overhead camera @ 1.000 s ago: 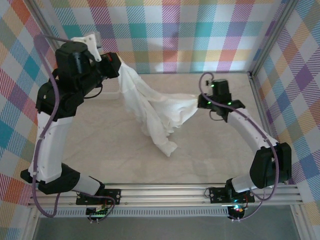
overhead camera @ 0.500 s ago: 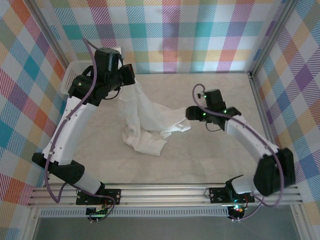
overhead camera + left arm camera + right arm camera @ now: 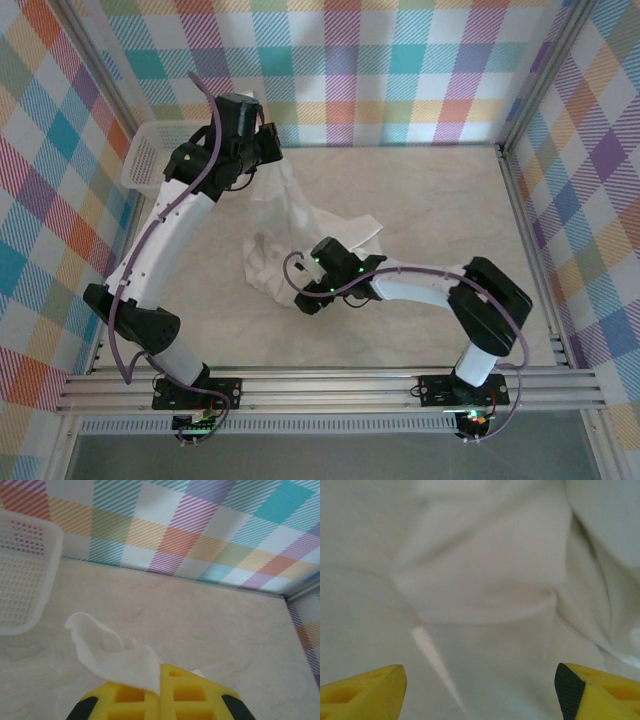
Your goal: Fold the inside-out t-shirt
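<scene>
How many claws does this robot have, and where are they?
2. The left claw grips a flap of the white t-shirt, shut, near the back left by the basket. The right claw hovers open over the shirt's crumpled heap mid-table.

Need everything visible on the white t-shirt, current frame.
The plain white t-shirt, thin slightly shiny fabric, no print, is crumpled and unfolded. One edge is pinched in the shut left tool, raised at the far left, a small flap poking past it. From there it drapes down to a wrinkled heap on the beige tabletop. The open right tool is low over that heap; contact unclear.
</scene>
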